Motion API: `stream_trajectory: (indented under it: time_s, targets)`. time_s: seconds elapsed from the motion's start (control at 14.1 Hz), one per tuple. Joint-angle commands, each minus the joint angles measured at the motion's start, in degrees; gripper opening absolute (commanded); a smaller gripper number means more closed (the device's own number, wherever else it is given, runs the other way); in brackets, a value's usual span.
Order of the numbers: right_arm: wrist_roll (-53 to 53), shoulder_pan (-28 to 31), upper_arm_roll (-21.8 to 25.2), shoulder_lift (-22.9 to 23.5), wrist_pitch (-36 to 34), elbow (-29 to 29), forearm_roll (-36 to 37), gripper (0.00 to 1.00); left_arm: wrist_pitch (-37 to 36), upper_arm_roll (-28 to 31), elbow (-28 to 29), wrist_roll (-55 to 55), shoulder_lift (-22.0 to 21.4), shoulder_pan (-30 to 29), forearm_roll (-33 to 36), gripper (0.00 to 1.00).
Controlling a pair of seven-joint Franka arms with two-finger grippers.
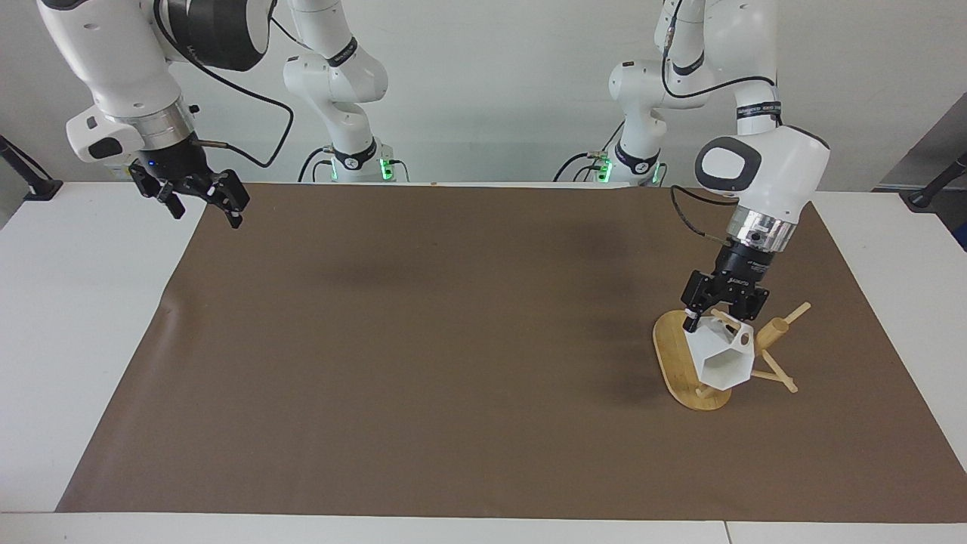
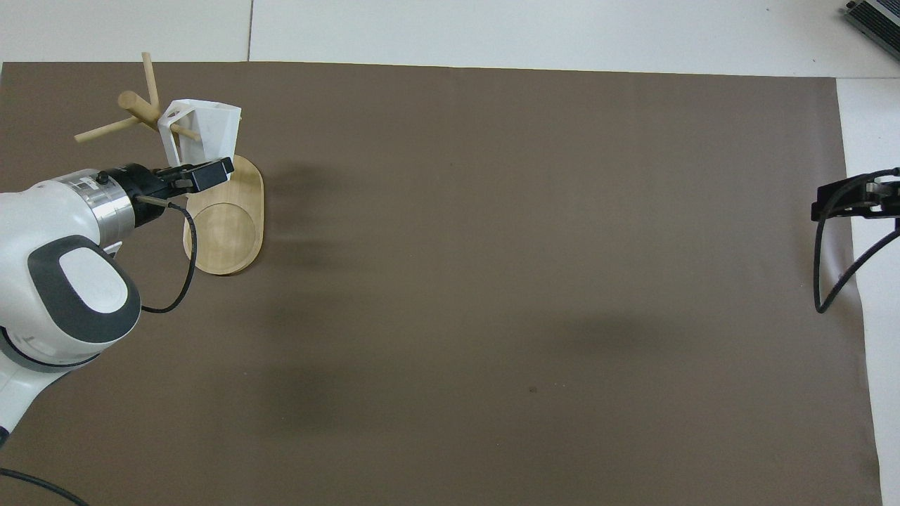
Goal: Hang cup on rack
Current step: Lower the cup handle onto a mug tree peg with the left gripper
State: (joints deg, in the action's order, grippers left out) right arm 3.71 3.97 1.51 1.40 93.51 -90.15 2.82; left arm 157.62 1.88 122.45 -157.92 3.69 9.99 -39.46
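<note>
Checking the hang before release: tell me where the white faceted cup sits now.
The white faceted cup hangs by its handle on a peg of the light bamboo rack, over the rack's oval base at the left arm's end of the table, just below the left gripper.

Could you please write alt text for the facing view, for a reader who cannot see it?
The left end effector is at the small white faceted cup, which sits on a peg of the light bamboo rack at the left arm's end of the brown-covered table. The right end effector waits, open, over the mat's edge at the right arm's end.
</note>
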Motion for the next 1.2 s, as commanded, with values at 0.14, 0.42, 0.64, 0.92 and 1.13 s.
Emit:
stream_trajectory:
  time_s: [0.14,0.42,0.64,0.92,1.13]
  targets:
    - [-3.97,0.95,0.51,-0.96,1.41,-1.43,-3.08,1.00,0.67,-0.21,1.03,-6.01,-0.53,-0.05,1.58,1.00]
    - [-4.93,1.04,0.51,-0.96,1.41,-1.52,-3.08,1.00,-4.67,-0.13,0.68,1.35,-0.97,-0.23,1.58,1.00]
    - [-6.87,2.00,0.51,-1.14,1.41,-1.61,-3.08,1.00,-9.51,0.05,0.16,5.15,-1.49,-1.89,2.19,1.00]
    - [-6.87,1.92,0.51,-1.14,1.41,-1.52,-3.08,1.00,-18.64,0.05,-3.27,8.32,-2.54,-4.09,10.43,1.00]
    - [-6.35,1.92,0.51,-1.14,1.41,-1.52,-3.08,1.00,-24.27,0.05,-5.90,12.97,-2.99,-4.45,16.42,1.00]
